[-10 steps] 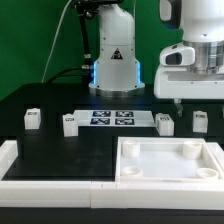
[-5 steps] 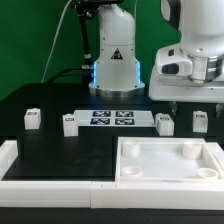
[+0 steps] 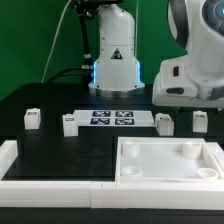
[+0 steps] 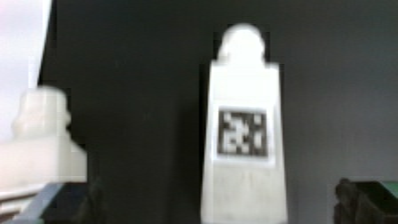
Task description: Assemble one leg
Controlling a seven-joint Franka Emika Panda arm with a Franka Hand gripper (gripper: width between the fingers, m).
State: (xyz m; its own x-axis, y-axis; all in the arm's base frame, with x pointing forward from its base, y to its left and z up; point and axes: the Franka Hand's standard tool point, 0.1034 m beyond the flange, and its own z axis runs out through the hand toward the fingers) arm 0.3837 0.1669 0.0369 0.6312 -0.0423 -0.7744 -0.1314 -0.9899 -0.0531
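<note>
Four small white legs stand in a row on the black table: one at the exterior view's far left point(image 3: 32, 118), one beside it point(image 3: 69, 123), and two on the right point(image 3: 164, 121) point(image 3: 200, 120). My gripper point(image 3: 196, 100) hangs over the two right legs. In the wrist view a leg point(image 4: 244, 150) with its square tag stands between my open fingers, whose dark fingertips point(image 4: 365, 200) are well apart from it. My gripper point(image 4: 210, 205) holds nothing. A second leg point(image 4: 45, 130) shows blurred to one side.
The marker board point(image 3: 110, 119) lies between the two leg pairs. A large white tray-like part point(image 3: 135, 170) with round corner holes lies at the front right. A white rim point(image 3: 50, 185) runs along the table's front and left edges.
The arm's hand has turned above the two right legs, and looks larger in the exterior view. The legs and the tray-like part have not moved.
</note>
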